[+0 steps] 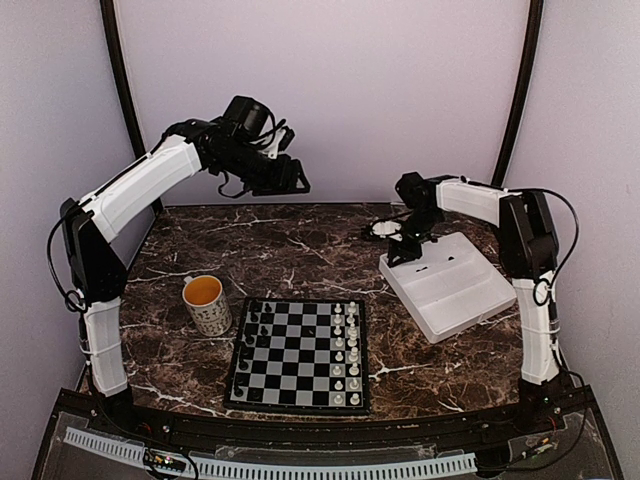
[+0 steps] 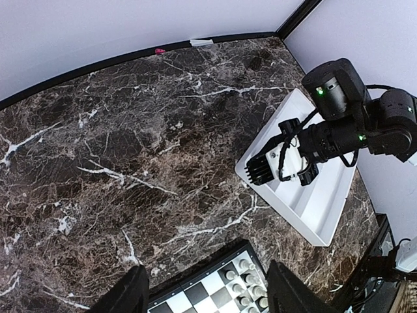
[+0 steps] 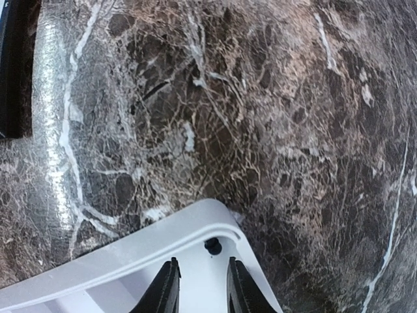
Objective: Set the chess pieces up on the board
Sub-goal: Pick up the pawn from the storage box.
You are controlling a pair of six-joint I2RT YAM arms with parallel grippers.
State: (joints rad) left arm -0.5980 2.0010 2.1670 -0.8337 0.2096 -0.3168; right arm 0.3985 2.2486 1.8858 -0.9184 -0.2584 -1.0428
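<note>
Marbled table (image 1: 300, 250) under board (image 1: 300, 355); perhaps lilac walls (image 1: 330, 90)

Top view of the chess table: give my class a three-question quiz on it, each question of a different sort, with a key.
1. Fill in: seen from above, the white pieces line the ___ side of the board.
2. True or false: the mug stands off the board, to its left.
3. The right gripper hangs over: A the mug; B a corner of the white tray; C the board.
Key: 1 right; 2 true; 3 B.
</note>
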